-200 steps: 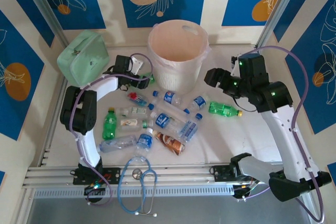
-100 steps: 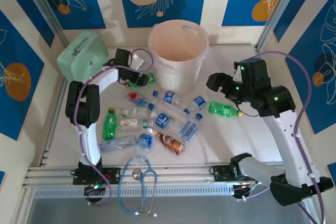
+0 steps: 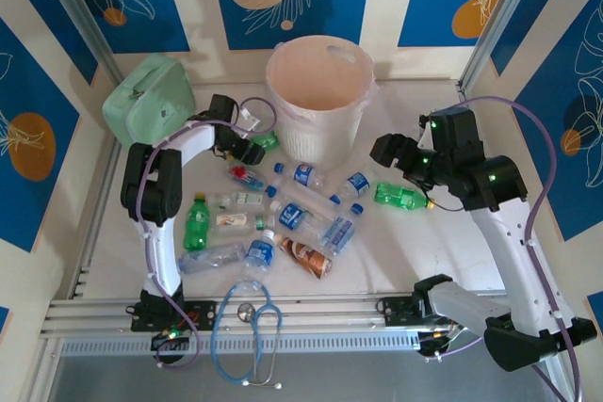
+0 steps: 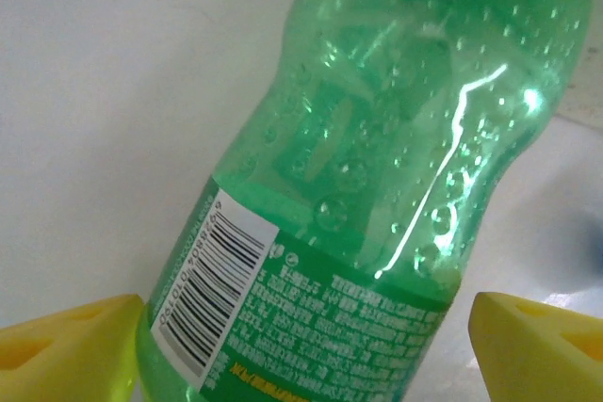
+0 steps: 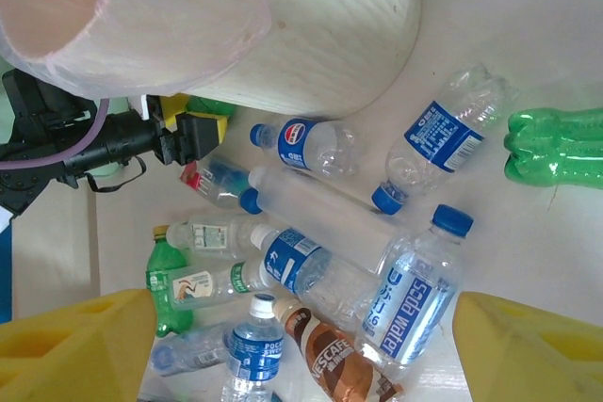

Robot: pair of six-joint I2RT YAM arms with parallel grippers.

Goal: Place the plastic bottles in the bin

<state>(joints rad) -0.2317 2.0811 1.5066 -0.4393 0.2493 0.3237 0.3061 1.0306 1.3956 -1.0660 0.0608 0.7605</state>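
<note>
Plastic bottles (image 3: 292, 218) lay clustered at mid-counter (image 3: 396, 261), in front of the bin (image 3: 320, 129) standing at the far edge. At the cluster's left, the left gripper (image 3: 254, 150) sat with jaws apart astride a green bottle (image 4: 377, 185) just beside the bin's base, one finger touching its barcoded label (image 4: 212, 294). Bare counter lay right of the cluster. Legible labels read "Soda water" (image 5: 415, 298) and, partly, "ESCAFE" (image 5: 330, 364). Most bottles were clear, some with blue caps. The right gripper (image 3: 384, 150) hung spread wide and empty near a second green bottle (image 3: 400, 197).

There were about fourteen bottles (image 3: 301, 174), three of them green, plus one bin (image 3: 320, 131), one pouch (image 3: 146, 105) and one stethoscope (image 3: 246, 311).
</note>
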